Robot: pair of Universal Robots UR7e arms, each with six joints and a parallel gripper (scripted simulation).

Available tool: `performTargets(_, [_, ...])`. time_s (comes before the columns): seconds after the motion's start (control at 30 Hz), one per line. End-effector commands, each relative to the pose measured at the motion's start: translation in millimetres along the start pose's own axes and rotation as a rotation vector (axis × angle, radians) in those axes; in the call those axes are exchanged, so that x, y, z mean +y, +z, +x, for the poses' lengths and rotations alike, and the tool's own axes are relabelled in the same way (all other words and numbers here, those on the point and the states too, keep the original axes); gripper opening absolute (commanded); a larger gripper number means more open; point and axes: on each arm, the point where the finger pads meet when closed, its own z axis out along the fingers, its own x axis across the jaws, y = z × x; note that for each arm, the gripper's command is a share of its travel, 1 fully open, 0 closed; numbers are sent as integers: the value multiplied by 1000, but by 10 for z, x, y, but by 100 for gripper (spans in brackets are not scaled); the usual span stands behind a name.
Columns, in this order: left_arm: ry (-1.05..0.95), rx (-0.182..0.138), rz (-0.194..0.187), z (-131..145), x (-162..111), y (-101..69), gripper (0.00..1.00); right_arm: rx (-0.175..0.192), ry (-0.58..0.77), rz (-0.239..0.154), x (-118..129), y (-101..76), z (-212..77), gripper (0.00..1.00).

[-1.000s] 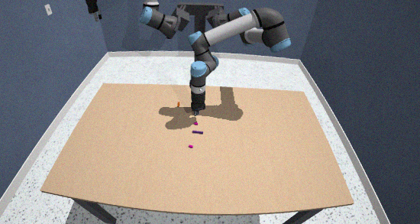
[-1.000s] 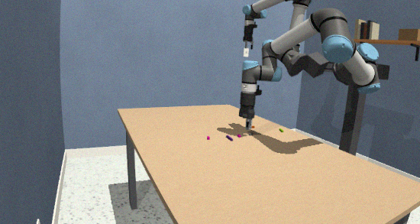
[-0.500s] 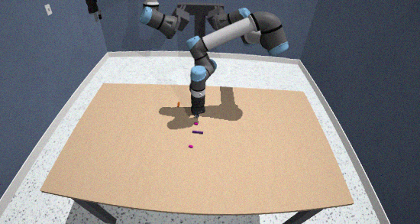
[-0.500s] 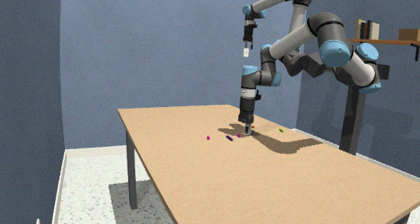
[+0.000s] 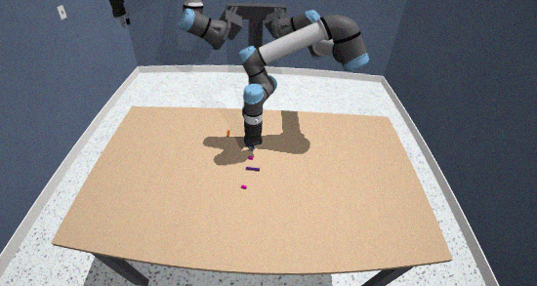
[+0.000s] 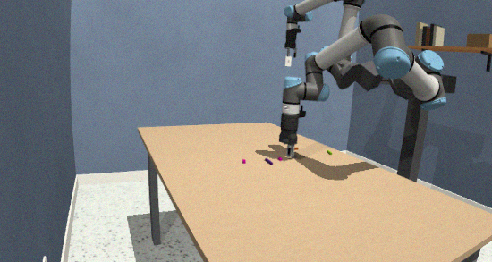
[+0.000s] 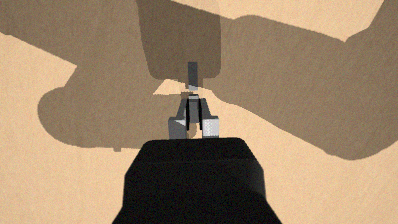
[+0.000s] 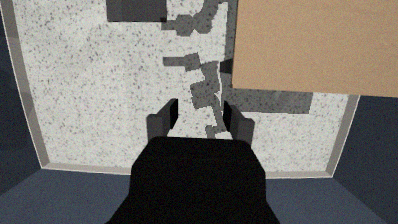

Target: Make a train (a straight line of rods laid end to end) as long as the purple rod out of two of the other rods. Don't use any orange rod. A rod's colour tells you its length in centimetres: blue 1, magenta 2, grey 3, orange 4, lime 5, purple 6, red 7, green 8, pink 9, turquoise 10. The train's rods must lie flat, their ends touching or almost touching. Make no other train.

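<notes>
My left gripper (image 5: 251,147) (image 6: 291,155) (image 7: 193,108) is shut on a grey rod (image 7: 194,113), low over the table. Another grey rod (image 7: 193,72) lies flat just beyond the fingertips, roughly in line with the held one, with a narrow gap between their near ends in the left wrist view. Whether the held rod touches the table is unclear. The purple rod (image 5: 253,169) (image 6: 268,162) lies in front of the gripper. My right gripper (image 5: 125,21) (image 6: 292,54) (image 8: 200,109) is open and empty, high up and away from the table.
One magenta rod (image 5: 250,157) (image 6: 280,159) lies between gripper and purple rod; another (image 5: 243,186) (image 6: 243,161) lies nearer the front. An orange rod (image 5: 227,133) (image 6: 295,148) lies behind, and a lime or green rod (image 6: 329,152) near the table's back edge.
</notes>
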Motion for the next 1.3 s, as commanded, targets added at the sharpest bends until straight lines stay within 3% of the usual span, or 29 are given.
performTargets(0.0, [0,-1,-1,-4,5,-8,24,0,0,-1,3,-5,1,100])
performTargets(1.27, [0,-1,-1,-4,5,100,24,0,0,-1,3,-5,1,100])
